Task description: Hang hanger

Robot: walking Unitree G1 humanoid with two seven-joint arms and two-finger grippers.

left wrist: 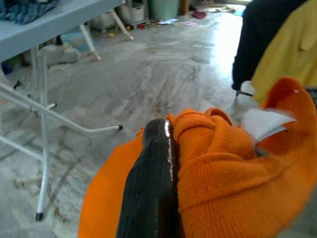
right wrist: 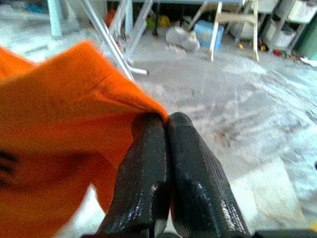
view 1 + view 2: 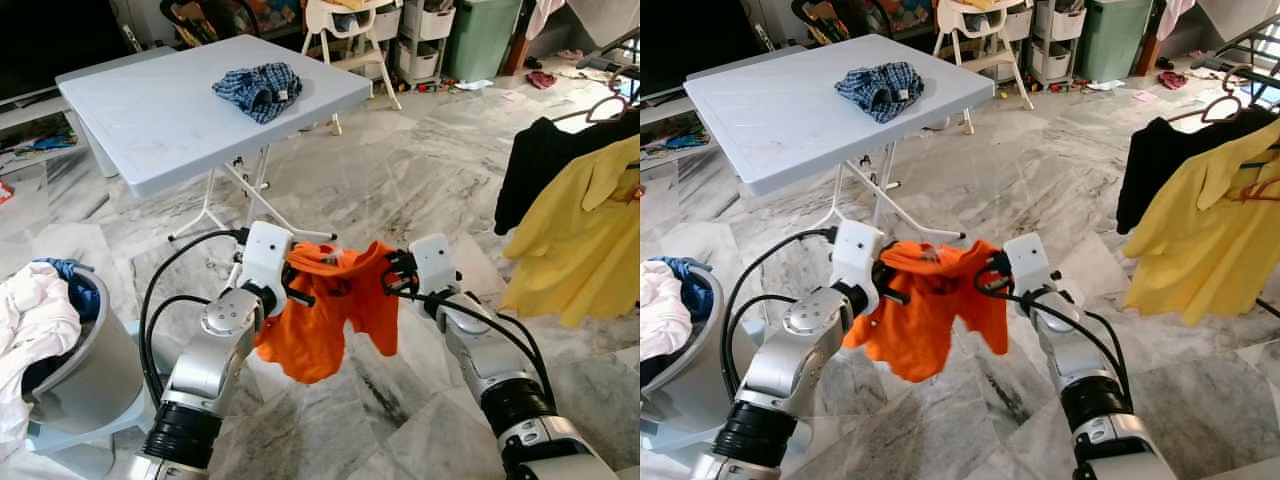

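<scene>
Orange T-shirt point(image 3: 325, 310) hangs stretched between the robot's two hands, in front of its body and above the marble floor point(image 3: 400, 180). The left hand point(image 3: 296, 283) grasps one shoulder of the shirt; in the left wrist view a black finger point(image 1: 153, 173) presses against bunched orange fabric beside a white neck label point(image 1: 262, 126). The right hand point(image 3: 398, 275) grasps the other shoulder; in the right wrist view its two black fingers point(image 2: 148, 178) are pressed together with the shirt's edge pinched at their tips. The rest of the shirt droops below both hands.

Beyond the hands, towards the robot's left, stands a pale blue folding table point(image 3: 150, 110) with a crumpled blue plaid garment point(image 3: 258, 88) lying on its top. Well out to the right of the right hand, a yellow shirt point(image 3: 575, 240) and a black garment point(image 3: 535, 165) hang side by side, the yellow one nearer; a brown hanger hook point(image 3: 600, 108) shows above them. To the left of the left arm, low down, a grey laundry basket point(image 3: 95, 370) holds white and blue clothes point(image 3: 35, 315).
</scene>
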